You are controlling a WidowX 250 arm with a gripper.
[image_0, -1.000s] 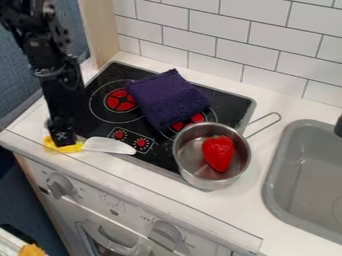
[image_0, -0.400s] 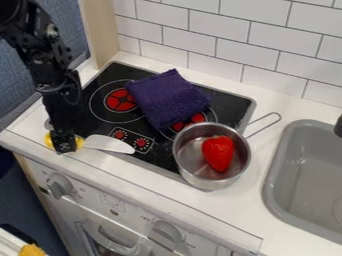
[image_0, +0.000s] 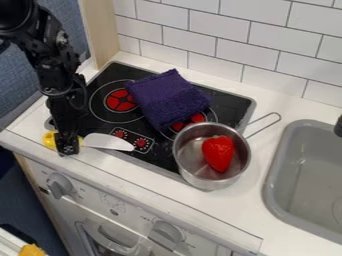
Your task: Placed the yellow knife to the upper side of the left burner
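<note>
Yellow knife lies crosswise, tip right

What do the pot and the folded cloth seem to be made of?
The pot looks like stainless steel, with a smooth grey shine and soft reflections inside. The cloth seems a matte, fuzzy textile, perhaps terry or microfibre, judging by its rough, looped-looking surface.
</note>
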